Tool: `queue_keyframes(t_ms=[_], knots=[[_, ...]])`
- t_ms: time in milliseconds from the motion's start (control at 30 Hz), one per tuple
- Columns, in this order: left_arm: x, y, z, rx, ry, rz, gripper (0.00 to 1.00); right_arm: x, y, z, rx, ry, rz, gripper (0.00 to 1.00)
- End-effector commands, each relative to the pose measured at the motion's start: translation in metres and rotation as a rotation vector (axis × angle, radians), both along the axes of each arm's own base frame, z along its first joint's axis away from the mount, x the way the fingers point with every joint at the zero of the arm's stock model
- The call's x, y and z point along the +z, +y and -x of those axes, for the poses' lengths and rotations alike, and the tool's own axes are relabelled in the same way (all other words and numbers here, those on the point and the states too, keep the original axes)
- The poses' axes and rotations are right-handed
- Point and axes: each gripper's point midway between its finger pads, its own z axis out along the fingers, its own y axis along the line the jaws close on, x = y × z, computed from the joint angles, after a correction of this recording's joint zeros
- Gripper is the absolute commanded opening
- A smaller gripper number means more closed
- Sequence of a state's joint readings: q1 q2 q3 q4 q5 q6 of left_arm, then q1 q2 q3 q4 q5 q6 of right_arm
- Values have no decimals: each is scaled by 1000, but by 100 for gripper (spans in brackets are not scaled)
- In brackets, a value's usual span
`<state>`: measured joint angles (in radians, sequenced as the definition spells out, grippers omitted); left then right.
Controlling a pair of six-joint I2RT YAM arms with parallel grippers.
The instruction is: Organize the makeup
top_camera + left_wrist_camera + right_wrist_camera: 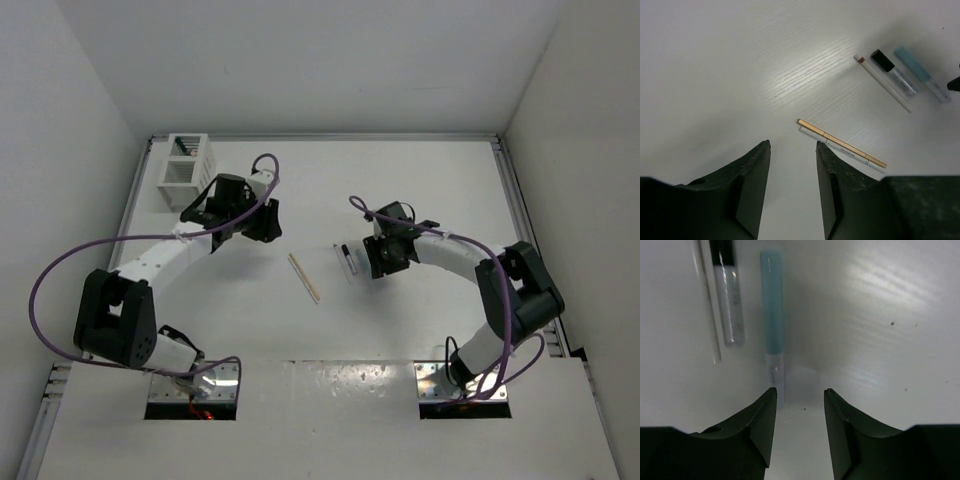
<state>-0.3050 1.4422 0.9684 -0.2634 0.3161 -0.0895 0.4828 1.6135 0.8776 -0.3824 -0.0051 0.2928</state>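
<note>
Dark right gripper [799, 392] fingers filling foreground, jaws standing apart, clamping nothing. Hovering at clear end of pale blue stick [772, 305], smooth and round, lying on white table [880, 315] beside black-capped clear tube [729, 300]. Left gripper [792, 145] likewise gaping, empty, hanging near flat tan wooden stick [840, 142]. Step likely pick-up, calling for centring stick between jaws before pinching, then carrying toward slatted box [183, 165].

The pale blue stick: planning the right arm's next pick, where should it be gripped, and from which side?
Likely mid-length on the pale blue stick, from straight above, jaws across its width: it lies flat, a black-capped tube close alongside.
</note>
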Motion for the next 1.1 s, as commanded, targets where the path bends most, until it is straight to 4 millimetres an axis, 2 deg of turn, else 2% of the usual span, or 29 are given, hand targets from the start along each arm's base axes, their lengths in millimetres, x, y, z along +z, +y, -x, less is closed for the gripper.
queue_keyframes(t_ms=[0,167,233,333,433,500,533,567,633,667,767,833,867,900,933,967,1000,1067], knots=[[17,0,-2,36,-59,36,47,-13,5,14,-23,57,-33,43],[17,1,1,36,-66,39,49,-28,6,24,-19,103,5,42],[12,3,3,44,-58,30,49,-30,6,24,-23,103,16,42],[17,3,1,38,-80,30,49,-31,4,23,-26,110,36,42],[17,3,1,38,-80,30,49,-23,0,15,-43,96,66,42],[16,4,3,38,-80,30,49,-9,2,10,-45,60,69,41],[18,4,1,31,-94,27,49,0,3,6,-25,22,62,43],[18,4,1,31,-94,26,49,5,6,7,34,-14,60,51],[17,5,4,31,-94,26,49,15,15,6,116,-63,29,58],[17,5,4,26,-99,21,49,20,23,9,251,-83,11,66],[17,5,4,20,-104,15,49,19,26,17,463,-79,21,78],[17,5,4,20,-104,15,49,18,28,13,552,-69,29,81],[17,6,4,15,-108,10,49,16,37,23,627,-6,-23,81],[17,6,4,15,-108,9,49,15,41,14,651,4,-38,80],[17,6,4,15,-108,9,49,21,49,17,679,38,-89,78],[22,5,1,15,-118,13,49,16,54,23,703,92,-121,77],[22,5,1,15,-118,13,49,19,57,17,735,115,-123,74],[29,5,-1,9,-143,12,49,13,56,31,761,202,-139,70]])
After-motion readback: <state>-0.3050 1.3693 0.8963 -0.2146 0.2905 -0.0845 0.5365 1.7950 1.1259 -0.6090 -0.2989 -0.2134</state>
